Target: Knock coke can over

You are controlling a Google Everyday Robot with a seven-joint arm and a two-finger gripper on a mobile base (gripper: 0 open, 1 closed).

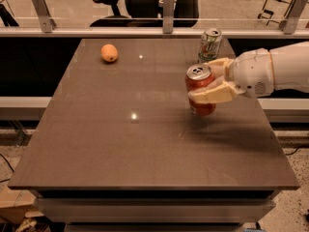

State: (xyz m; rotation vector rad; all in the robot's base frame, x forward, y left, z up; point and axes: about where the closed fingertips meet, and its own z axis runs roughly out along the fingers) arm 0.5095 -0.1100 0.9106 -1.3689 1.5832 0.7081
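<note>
The red coke can (197, 84) with a silver top is held just above the right half of the brown table (135, 149), leaning slightly. My gripper (203, 80) reaches in from the right on a white arm (285, 69). Its cream fingers (215, 94) sit on both sides of the can, one in front across its middle and one behind near its top. The gripper is shut on the can.
A white-and-green soda can (211, 44) stands upright just behind the gripper near the table's far edge. An orange fruit (109, 52) lies at the far left. A railing (164, 32) with glass runs behind the table, and an office chair (113, 6) stands beyond it.
</note>
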